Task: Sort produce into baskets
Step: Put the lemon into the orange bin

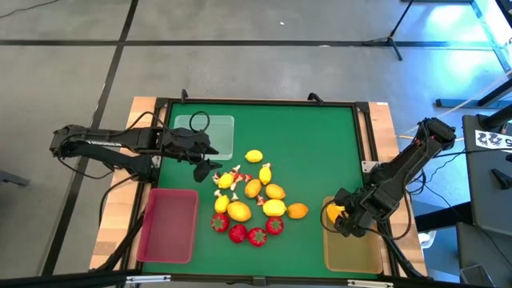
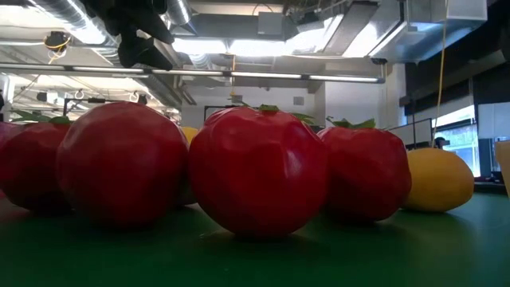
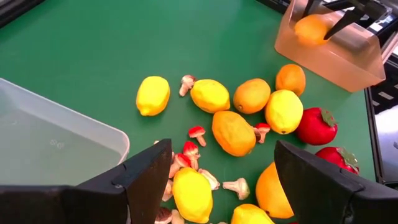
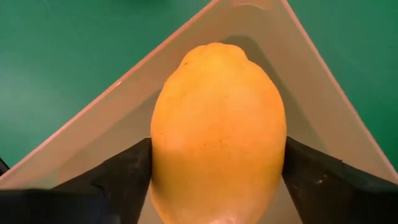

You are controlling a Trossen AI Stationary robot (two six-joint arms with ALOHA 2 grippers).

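A pile of produce lies mid-mat: yellow lemons (image 1: 274, 208), orange fruits (image 1: 298, 210), red tomatoes (image 1: 256, 235) and tiny white-and-red bits (image 1: 228, 181). The clear basket (image 1: 216, 136) stands far left, the red basket (image 1: 168, 226) near left and the tan basket (image 1: 352, 252) near right. My left gripper (image 1: 204, 170) hangs open above the pile's left edge with nothing between its fingers (image 3: 149, 174). My right gripper (image 1: 340, 214) is down over the tan basket's far left corner, opening around a lemon (image 4: 217, 124). My right gripper has the lemon's two long sides (image 4: 163, 168) between its two fingers, about the middle of its length. The fingers come from above, pointing down, and lie across it. The lemon sits low inside the basket's corner (image 4: 249, 12); whether it rests on the floor I cannot tell.
A black frame (image 1: 364, 136) borders the green mat, with wooden table strips (image 1: 382, 128) outside it. Bare mat lies at the far right and between the pile and the tan basket. In the low view the tomatoes (image 2: 259, 171) fill the foreground.
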